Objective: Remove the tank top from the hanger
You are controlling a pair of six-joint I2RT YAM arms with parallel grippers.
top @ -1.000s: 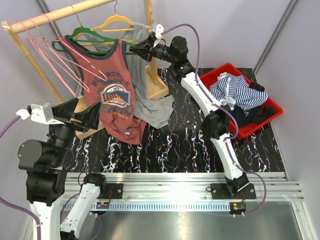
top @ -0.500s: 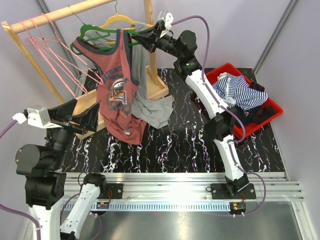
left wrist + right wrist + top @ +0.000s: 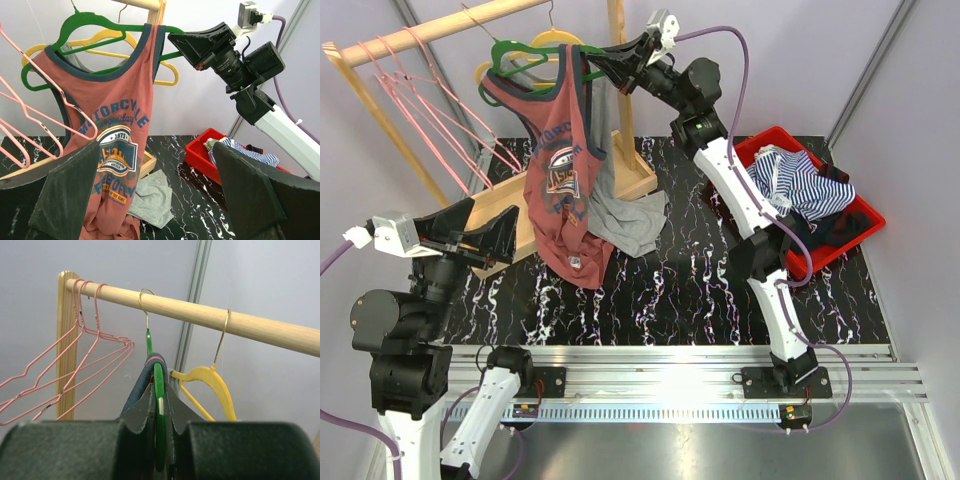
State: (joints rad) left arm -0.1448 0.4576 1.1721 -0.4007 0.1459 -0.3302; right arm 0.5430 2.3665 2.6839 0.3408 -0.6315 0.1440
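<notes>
The red tank top [image 3: 560,150] with navy trim hangs from the green hanger [image 3: 525,55] on the wooden rail [image 3: 440,30]. One strap [image 3: 145,375] lies over the hanger arm just beyond the jaws. My right gripper [image 3: 610,62] is up at the rail, shut on the right end of the green hanger [image 3: 159,440]; its fingers [image 3: 159,390] pinch it. My left gripper [image 3: 485,228] stands open at the left, apart from the cloth. From the left wrist I see the tank top [image 3: 115,130] past my left gripper [image 3: 156,165], which holds nothing.
Several pink wire hangers [image 3: 430,110] hang left of the green one. A yellow hanger [image 3: 215,380] hangs right of it, with a grey garment [image 3: 630,215] reaching the table. A red bin [image 3: 840,235] holding striped clothes stands at the right. The rack's wooden base [image 3: 642,182] sits behind.
My right gripper has risen with the hanger's end, tilting the green hanger. The tank top has swung and bunched narrower. The left arm has hardly moved.
</notes>
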